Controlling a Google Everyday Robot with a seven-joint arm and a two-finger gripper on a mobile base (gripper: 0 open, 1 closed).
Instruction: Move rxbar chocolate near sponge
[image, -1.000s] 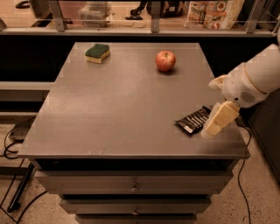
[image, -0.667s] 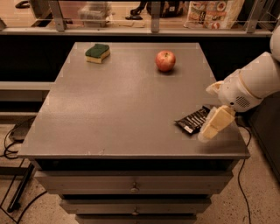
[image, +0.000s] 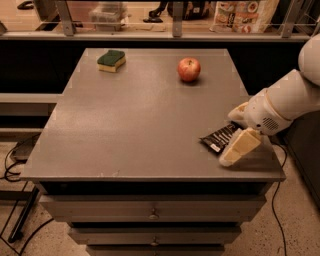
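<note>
The rxbar chocolate (image: 217, 139), a black wrapper with white lettering, lies flat near the table's front right corner. My gripper (image: 230, 138) comes in from the right and is low over the bar's right end. It is open. One cream finger (image: 239, 147) is on the near side and covers part of the bar, and the other (image: 239, 112) is on the far side. The sponge (image: 111, 60), dark green over yellow, sits at the table's far left, well away from the bar.
A red apple (image: 189, 69) stands at the far middle right of the grey table (image: 135, 125). A shelf with packages runs behind the table. Drawers are below the front edge. Cables lie on the floor at left and right.
My gripper has shifted slightly left and down around the bar's right end. The bar, sponge and apple have not moved.
</note>
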